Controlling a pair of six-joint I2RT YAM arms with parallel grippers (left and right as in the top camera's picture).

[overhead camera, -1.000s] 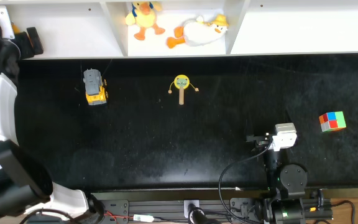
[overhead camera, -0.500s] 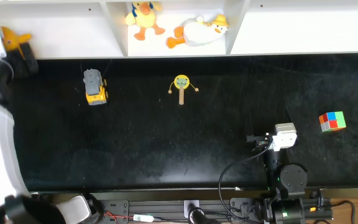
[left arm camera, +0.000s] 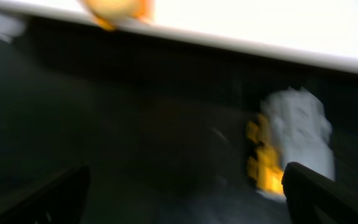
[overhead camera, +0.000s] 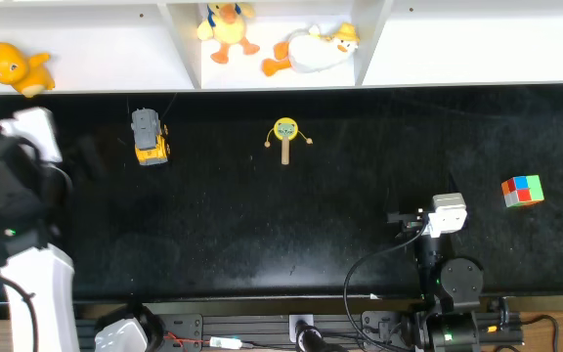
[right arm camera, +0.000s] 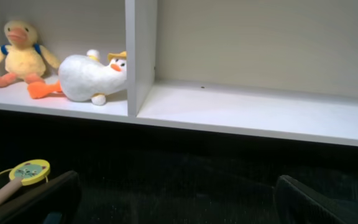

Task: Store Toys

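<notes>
1. Yellow-and-grey toy truck (overhead camera: 149, 135) is sitting on the black bench (overhead camera: 262, 235), just in front of the white shelf (overhead camera: 96, 73), with its long axis pointing toward the shelf.
2. We are keeping the left hand (left arm camera: 185, 208) spread and empty. The toy truck is lying ahead of it, off toward one finger rather than centred between the two.
3. We are judging the left arm the nearer one, so the coming grasp is calling for a sideways shift and a pinch across the narrow width.
4. We are holding the right hand (right arm camera: 179, 208) spread too, facing the shelf; the rattle (overhead camera: 285, 135) and the cube (overhead camera: 522, 191) are waiting on the bench.
5. An orange toy (overhead camera: 16, 66) is lying in the left compartment.
</notes>
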